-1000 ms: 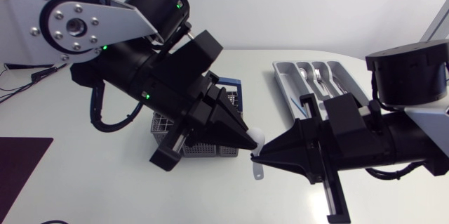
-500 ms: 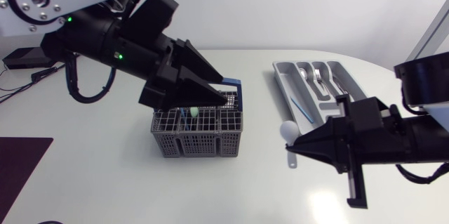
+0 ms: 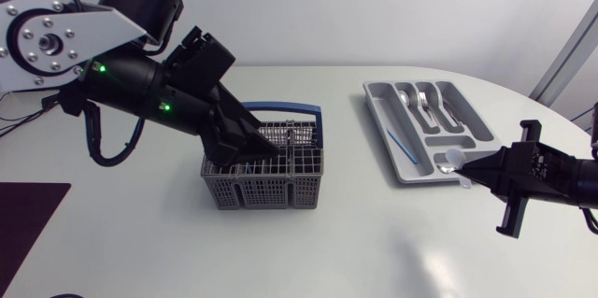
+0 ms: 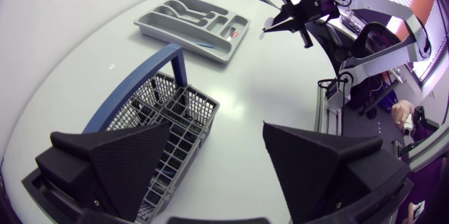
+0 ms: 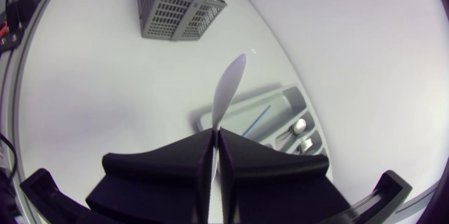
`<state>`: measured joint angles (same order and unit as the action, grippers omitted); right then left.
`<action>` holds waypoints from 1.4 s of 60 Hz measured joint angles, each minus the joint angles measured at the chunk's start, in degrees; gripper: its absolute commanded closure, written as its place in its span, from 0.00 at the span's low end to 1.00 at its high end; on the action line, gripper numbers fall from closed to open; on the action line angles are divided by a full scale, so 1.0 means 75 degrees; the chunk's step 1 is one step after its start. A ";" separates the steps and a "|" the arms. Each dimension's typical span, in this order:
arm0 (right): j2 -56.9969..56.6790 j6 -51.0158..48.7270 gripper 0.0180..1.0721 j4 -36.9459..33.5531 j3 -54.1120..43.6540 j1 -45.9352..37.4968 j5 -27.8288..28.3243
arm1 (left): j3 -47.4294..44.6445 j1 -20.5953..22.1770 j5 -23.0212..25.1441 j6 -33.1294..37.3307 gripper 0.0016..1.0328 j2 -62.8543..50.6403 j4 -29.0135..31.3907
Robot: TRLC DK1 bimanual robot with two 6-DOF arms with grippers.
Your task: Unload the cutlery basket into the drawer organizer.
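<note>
**Right gripper clamps the white spoon at the organizer; left gripper wide open at the basket**

Counts on the table (image 3: 374, 242):
- 2 arms, 2 grippers
- 1 cutlery basket (image 3: 262, 191), grey mesh with 1 blue handle (image 3: 280, 108)
- 1 drawer organizer (image 3: 470, 119), grey, with several compartments
- 1 white spoon (image 3: 451, 159)
- In the organizer: 2 metal spoons (image 3: 403, 99), 1 fork (image 3: 422, 102), 1 thin blue stick (image 3: 400, 139). Anything else in there is too small to call.
- Basket contents: can't read them through the mesh and the arm.

Right gripper (image 3: 470, 169): fingers pressed together on the white spoon's handle, one finger on each side. In the right wrist view the spoon (image 5: 228, 90) sticks straight out ahead of the gripper (image 5: 215, 134), bowl end furthest away. From above, the bowl sits over the near end of the organizer, just ahead of the fingertips. Can't tell whether it touches the tray. The basket is well apart from this gripper, on the far side of the organizer.

Left gripper (image 3: 269, 149): hangs over the basket, at the handle side. In the left wrist view its fingers (image 4: 112, 161) are spread wide with nothing between them, and the gripper (image 4: 217, 129) has bare table showing in the gap. The basket (image 4: 165, 115) lies under and beside one finger, not between the two.

The basket and organizer are apart, each standing flat on the table.
</note>
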<state>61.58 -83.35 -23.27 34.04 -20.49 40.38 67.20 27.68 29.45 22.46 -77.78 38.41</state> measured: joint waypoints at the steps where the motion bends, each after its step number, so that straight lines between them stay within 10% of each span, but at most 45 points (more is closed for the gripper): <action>1: 0.0114 -0.0128 0.94 0.0143 0.0000 -0.0082 -0.0038 | -0.0009 0.0012 -0.0006 -0.0009 0.06 0.0000 0.0003; 56: 0.4852 -0.2509 0.93 0.4846 0.1160 -0.0452 -0.2812 | -0.0315 0.0058 -0.0638 -0.0490 0.06 -0.0026 0.0090; 66: 0.5018 -0.2728 0.56 0.5557 0.0982 -0.0134 -0.3261 | -0.0370 0.0093 -0.0746 -0.0632 0.06 -0.0052 0.0154; 84: 0.5065 -0.2871 0.21 0.5709 0.0662 -0.0058 -0.3558 | -0.0370 0.0149 -0.0772 -0.0685 0.06 -0.0052 0.0277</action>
<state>99.57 -104.88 19.55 39.00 -20.93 13.69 64.42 28.80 23.66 17.32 -78.17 40.49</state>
